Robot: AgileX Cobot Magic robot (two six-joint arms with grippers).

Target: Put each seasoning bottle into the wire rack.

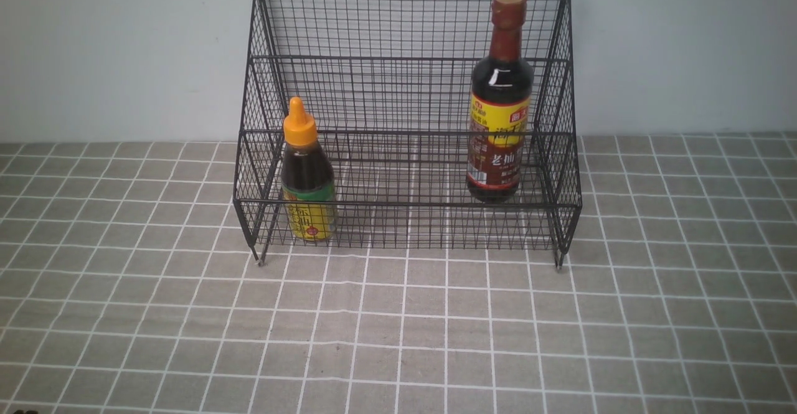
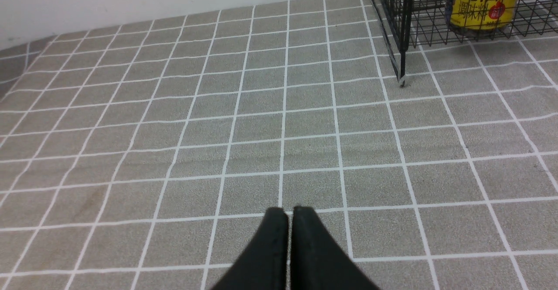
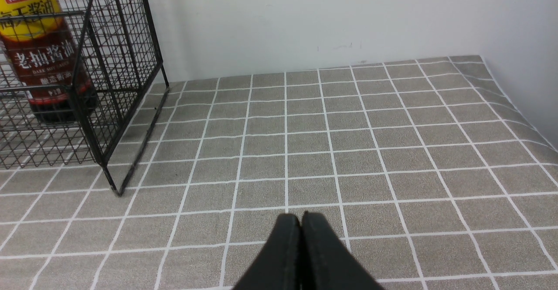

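A large black wire-mesh stepped rack (image 1: 405, 90) is standing on the bench (image 1: 398, 327) under its grey checked cloth. Inside, a short squat dark-sauce bottle with an orange nozzle cap (image 1: 306, 174) is standing upright at the left end, seemingly on the lowest step, and a tall brown-capped bottle with a yellow-and-red label (image 1: 500, 99) is standing at the right end. The left tool (image 2: 289, 213) and right tool (image 3: 301, 218) are both hovering over bare cloth, tips pressed together, holding nothing.
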